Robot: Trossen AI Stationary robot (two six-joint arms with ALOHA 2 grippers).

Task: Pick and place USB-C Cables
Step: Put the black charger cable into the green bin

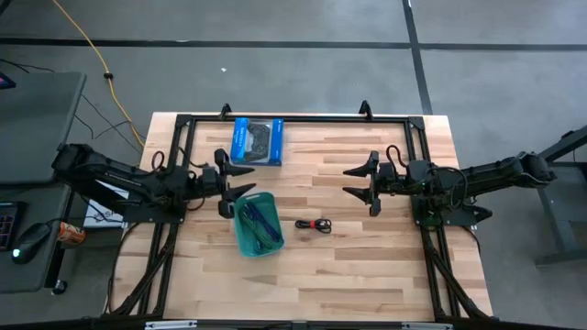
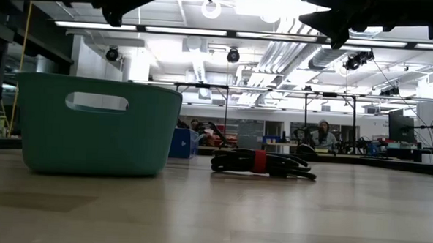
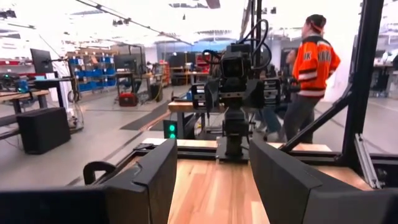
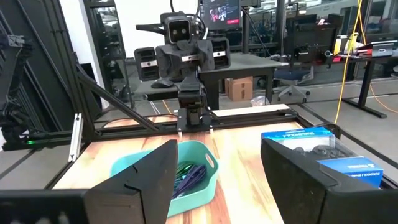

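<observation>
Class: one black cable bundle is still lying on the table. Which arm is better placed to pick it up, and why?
Probably the right. The black cable bundle lies between the teal bin and the right end effector, which is open with nothing in its way. The left end effector would have to reach past the bin.

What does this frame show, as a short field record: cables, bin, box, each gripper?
cables in bin: green and blue-purple cables lie inside the teal bin
cable on table: black cable with red tie, on the wood beside the bin
blue box: far side of table, untouched
left gripper: open, empty, raised near the bin
right gripper: open, empty, raised
</observation>
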